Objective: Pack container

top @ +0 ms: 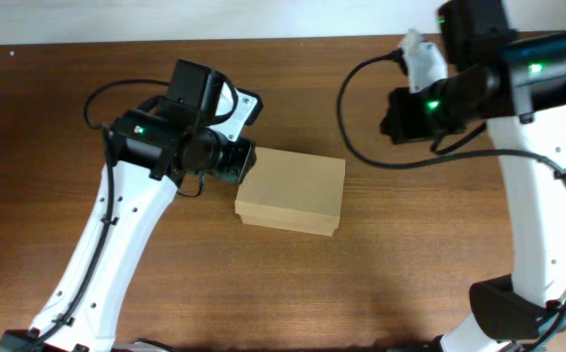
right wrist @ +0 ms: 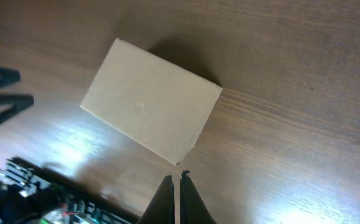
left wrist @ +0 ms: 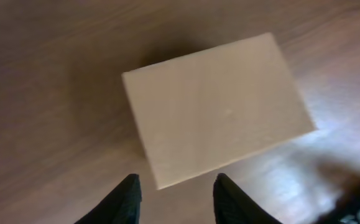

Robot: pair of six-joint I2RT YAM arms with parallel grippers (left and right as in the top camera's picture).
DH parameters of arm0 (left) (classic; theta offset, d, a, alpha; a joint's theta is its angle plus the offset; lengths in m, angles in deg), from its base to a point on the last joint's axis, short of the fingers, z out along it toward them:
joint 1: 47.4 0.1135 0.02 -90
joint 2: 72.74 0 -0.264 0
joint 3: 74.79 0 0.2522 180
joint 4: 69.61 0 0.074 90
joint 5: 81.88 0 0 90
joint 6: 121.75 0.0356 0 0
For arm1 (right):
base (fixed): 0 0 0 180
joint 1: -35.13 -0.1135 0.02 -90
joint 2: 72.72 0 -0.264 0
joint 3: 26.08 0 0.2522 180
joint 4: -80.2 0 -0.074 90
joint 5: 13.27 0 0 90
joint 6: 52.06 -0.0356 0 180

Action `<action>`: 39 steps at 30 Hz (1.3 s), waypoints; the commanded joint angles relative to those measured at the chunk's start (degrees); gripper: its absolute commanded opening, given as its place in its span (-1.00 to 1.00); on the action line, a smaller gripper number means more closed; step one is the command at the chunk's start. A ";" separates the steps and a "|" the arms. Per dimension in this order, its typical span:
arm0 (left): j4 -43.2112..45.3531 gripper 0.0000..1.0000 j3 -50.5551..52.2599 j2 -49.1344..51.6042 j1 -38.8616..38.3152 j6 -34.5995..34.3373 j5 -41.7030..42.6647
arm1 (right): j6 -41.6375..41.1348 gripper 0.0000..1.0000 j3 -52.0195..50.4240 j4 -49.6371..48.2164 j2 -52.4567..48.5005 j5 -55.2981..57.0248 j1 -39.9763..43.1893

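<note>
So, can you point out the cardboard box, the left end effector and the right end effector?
cardboard box (top: 292, 191): overhead view, middle of its top face.
left end effector (left wrist: 176, 186): left wrist view, midway between its open fingertips.
right end effector (right wrist: 176, 182): right wrist view, midway between its closed fingertips.

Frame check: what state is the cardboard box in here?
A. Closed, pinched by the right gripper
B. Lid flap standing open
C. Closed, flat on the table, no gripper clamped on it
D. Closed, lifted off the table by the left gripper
C: the box lies closed on the table. The left gripper is partly open at its end, and the right gripper is shut and clear of it.
</note>
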 commanded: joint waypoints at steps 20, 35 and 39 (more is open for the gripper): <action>-14.49 -0.17 -25.51 -15.89 1.95 -1.49 -24.98 | -3.52 -0.92 -32.96 -13.53 0.66 10.08 -16.15; -23.30 -0.15 -25.20 -21.46 1.95 -2.62 -26.23 | -3.28 -0.92 -43.08 -25.03 0.63 9.86 -19.87; -25.81 -0.16 -25.07 -21.24 1.95 -2.62 -26.23 | -3.28 -0.92 -43.41 -27.28 0.63 9.86 -21.16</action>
